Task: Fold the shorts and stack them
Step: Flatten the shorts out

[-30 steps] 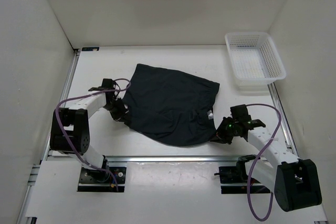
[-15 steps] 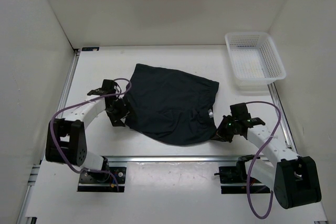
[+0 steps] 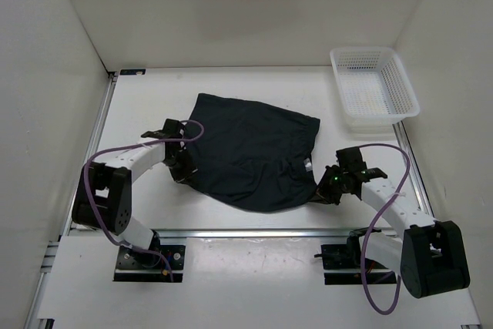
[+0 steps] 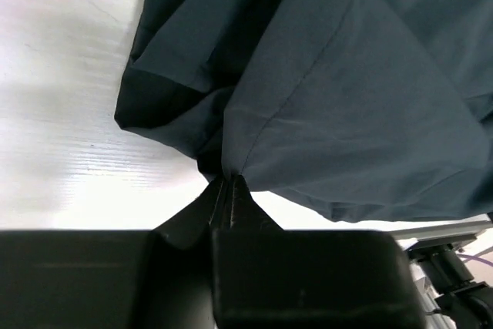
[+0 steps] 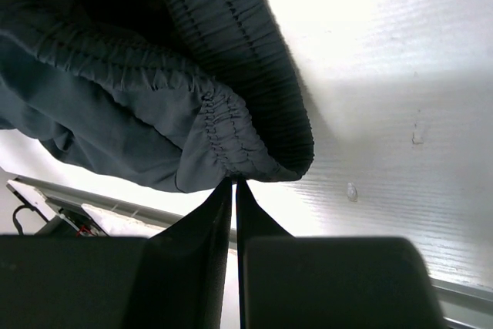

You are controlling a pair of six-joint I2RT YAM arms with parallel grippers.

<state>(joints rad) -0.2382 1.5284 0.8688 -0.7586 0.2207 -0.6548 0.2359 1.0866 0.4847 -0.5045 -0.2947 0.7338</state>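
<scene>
From where I stand, the left gripper [image 3: 182, 169] sits at eight o'clock on the shorts [image 3: 250, 148], its tips pressed together on a pinch of hem cloth. The shorts lie spread mid-table [image 3: 139, 105], dark and rumpled (not yet folded, I'd say). At their four o'clock corner the right gripper [image 3: 322, 193] nips the gathered waistband [image 5: 231, 129], tips closed on it. A white basket [image 3: 362, 50] waits at the table's two o'clock. To fold well, I reckon both arms should lift together, low and level, carrying the near edge toward twelve o'clock without letting those thin pinches slip
</scene>
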